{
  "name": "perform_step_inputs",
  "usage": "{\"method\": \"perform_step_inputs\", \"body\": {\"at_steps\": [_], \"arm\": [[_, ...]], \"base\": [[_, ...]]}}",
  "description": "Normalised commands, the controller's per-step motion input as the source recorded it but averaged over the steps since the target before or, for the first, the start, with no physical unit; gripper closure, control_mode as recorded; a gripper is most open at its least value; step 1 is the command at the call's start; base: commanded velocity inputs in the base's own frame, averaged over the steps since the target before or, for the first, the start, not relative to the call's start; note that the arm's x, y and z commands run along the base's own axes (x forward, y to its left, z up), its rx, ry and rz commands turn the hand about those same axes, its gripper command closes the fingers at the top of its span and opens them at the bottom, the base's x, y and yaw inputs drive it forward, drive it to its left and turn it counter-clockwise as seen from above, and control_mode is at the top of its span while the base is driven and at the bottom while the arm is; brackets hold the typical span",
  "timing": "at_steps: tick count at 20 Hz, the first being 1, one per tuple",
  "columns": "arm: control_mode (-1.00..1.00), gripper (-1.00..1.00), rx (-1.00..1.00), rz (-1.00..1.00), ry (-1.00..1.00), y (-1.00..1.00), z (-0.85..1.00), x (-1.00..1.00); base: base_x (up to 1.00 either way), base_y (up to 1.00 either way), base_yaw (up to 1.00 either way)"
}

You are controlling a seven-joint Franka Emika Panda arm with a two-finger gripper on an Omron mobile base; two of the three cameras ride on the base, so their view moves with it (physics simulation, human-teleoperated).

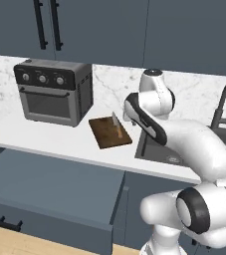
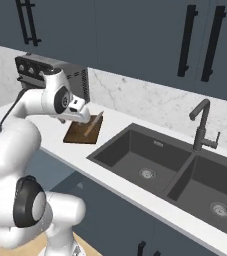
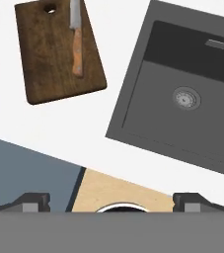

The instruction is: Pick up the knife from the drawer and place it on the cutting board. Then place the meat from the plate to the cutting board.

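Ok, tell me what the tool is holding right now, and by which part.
Nothing. The tool is open with its fingertips apart over the counter edge, and the knife lies free on the cutting board.

You see a grey toaster oven (image 1: 53,91) on the white counter (image 1: 59,137), against the marble backsplash (image 2: 150,102). The dark double sink (image 2: 150,167) lies off to one side of the tool, its black faucet (image 2: 202,126) at the far side.

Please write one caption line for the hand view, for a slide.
Looking down past the open gripper: the knife lies on the cutting board, beside the dark sink.
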Motion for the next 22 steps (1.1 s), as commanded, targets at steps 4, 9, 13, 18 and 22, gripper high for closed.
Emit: {"method": "perform_step_inputs", "body": {"at_steps": [4, 9, 13, 18, 22], "arm": [[-1.0, -1.0, -0.13, -0.01, 0.04, 0.01, 0.05, -0.94], [1.0, -1.0, 0.0, 0.0, 0.0, 0.0, 0.0, 0.0], [1.0, -1.0, 0.0, 0.0, 0.0, 0.0, 0.0, 0.0], [1.0, -1.0, 0.0, 0.0, 0.0, 0.0, 0.0, 0.0], [1.0, -1.0, 0.0, 0.0, 0.0, 0.0, 0.0, 0.0]], "base": [[0.0, 0.0, 0.0], [-1.0, -0.07, -0.05], [-1.0, -0.31, -0.31], [-0.82, -0.57, -0.47], [-0.49, -0.71, -0.42]]}}
